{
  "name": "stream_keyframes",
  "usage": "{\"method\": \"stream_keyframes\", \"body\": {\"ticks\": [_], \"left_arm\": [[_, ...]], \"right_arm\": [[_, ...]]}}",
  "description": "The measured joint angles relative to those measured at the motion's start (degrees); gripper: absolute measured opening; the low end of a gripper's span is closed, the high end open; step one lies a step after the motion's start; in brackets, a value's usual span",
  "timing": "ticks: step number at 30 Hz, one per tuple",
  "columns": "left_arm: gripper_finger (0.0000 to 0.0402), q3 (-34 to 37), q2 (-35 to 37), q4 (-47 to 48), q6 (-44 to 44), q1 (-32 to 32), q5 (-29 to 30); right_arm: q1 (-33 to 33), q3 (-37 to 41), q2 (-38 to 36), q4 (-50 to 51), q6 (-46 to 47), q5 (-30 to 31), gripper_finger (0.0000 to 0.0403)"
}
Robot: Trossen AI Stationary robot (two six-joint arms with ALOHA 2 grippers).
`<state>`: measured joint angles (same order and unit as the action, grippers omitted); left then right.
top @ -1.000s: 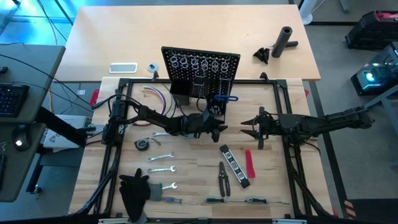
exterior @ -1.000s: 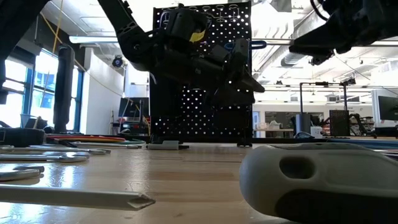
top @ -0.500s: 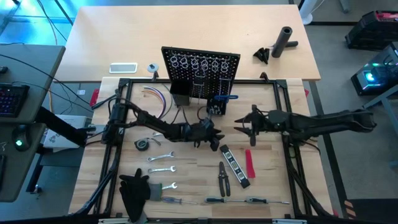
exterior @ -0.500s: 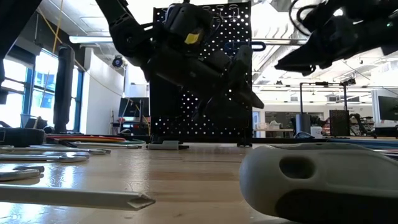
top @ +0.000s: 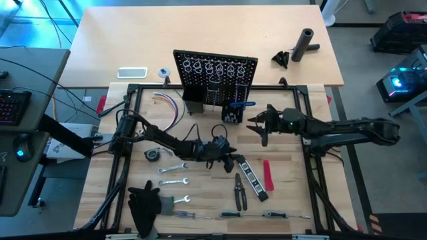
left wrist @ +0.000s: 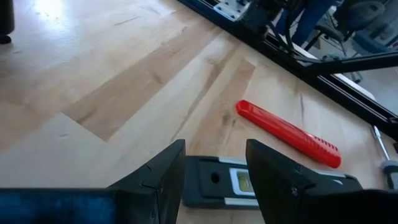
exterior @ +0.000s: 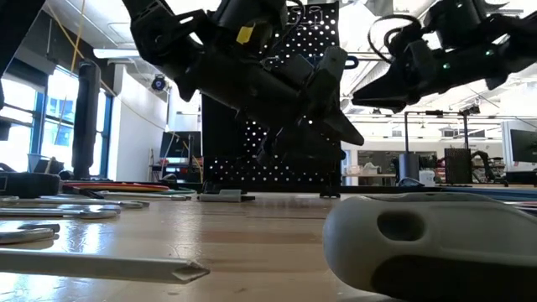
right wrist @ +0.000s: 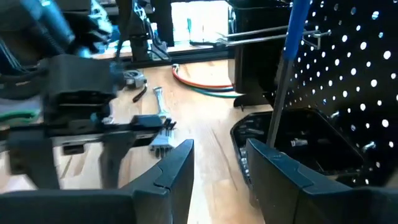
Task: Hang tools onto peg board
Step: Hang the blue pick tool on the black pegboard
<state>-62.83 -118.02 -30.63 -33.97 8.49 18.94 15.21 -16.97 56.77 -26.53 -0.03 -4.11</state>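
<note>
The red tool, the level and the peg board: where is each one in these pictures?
Red tool (left wrist: 287,134): left wrist view, middle of its red handle.
Level (top: 251,177): high view, middle of its black body.
Peg board (top: 215,72): high view, its perforated panel near the rings.

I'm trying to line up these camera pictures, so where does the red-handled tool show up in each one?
High view: red-handled tool, right of centre, lying beside the level.
Low view: not in it.
Left wrist view: red-handled tool lying just beyond the level.
Right wrist view: not in it.
Shared landmark: the level.
</note>
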Motion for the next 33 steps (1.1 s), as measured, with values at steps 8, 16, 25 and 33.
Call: {"method": "stream_keyframes", "body": {"ticks": [8,16,25,33], "left_arm": [[0.0163,0.00,-0.02,-0.02,0.13,1.49,1.35],[0.0163,0.00,-0.07,-0.02,0.13,2.17,1.48],[0.0163,0.00,-0.07,-0.55,0.81,2.04,2.66],[0.0163,0.00,-0.07,-0.81,0.75,2.18,2.68]], "right_arm": [[3.80,0.00,7.12,-10.88,0.08,-3.29,0.0142],[5.49,-0.03,8.17,-15.37,0.04,-5.64,0.0142],[5.95,-2.27,9.05,-14.49,-0.45,-8.37,0.0142],[5.93,-4.92,14.30,-13.19,-1.25,-8.43,0.0108]]}}
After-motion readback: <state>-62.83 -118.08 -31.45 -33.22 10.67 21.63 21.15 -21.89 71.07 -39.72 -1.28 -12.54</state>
